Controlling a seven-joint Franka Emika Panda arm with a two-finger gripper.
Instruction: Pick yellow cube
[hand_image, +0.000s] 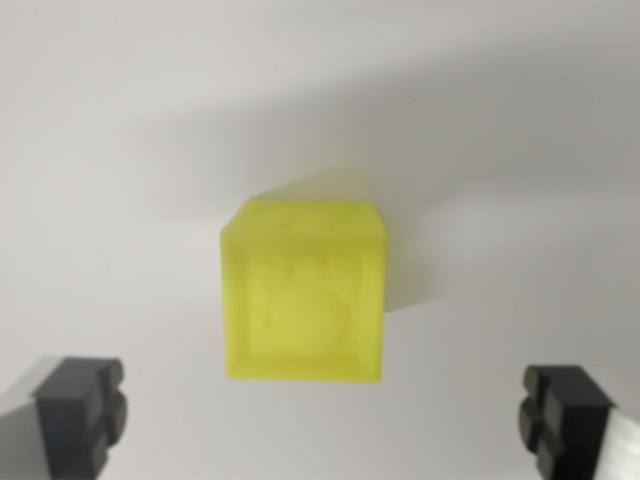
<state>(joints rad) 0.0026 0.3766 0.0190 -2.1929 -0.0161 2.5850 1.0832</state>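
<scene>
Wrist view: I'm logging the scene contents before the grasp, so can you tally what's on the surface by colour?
Yellow: 1, the yellow cube with an embossed face, resting on the white surface
Other colours: 0
Total: 1
The hand is open, with black fingertips to either side of the cube; it is not counted.

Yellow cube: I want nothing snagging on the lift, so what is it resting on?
The translucent yellow plastic cube sits on a plain white surface, with only its shadow beside it. The patch directly beneath the cube is covered.
</scene>
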